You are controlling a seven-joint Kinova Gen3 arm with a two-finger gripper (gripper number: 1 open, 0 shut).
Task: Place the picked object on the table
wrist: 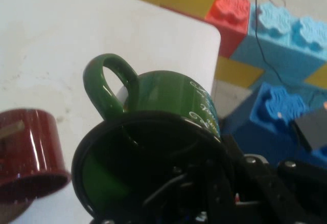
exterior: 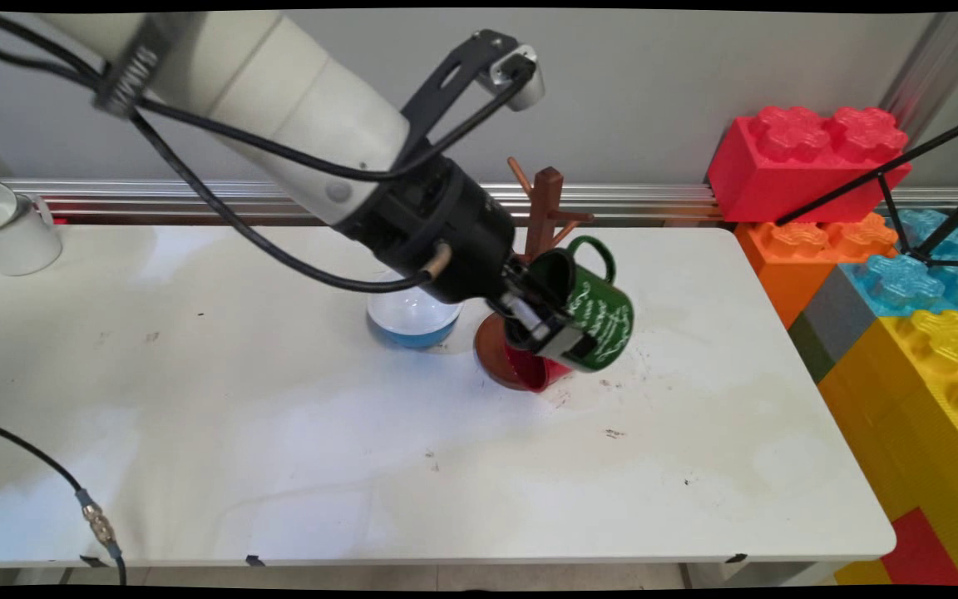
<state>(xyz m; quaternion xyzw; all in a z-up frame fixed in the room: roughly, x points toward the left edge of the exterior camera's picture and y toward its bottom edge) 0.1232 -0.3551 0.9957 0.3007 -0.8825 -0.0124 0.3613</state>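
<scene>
Aloft, green mug (exterior: 599,312) by its rim in claw (exterior: 541,320)

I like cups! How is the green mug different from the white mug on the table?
The green mug has white writing on its side; the white mug looks plain. The green mug is tipped over in the air, held by the gripper near the wooden mug tree; the white mug stands upright on the table at its far left corner, with nothing touching it. Both have one handle.
</scene>
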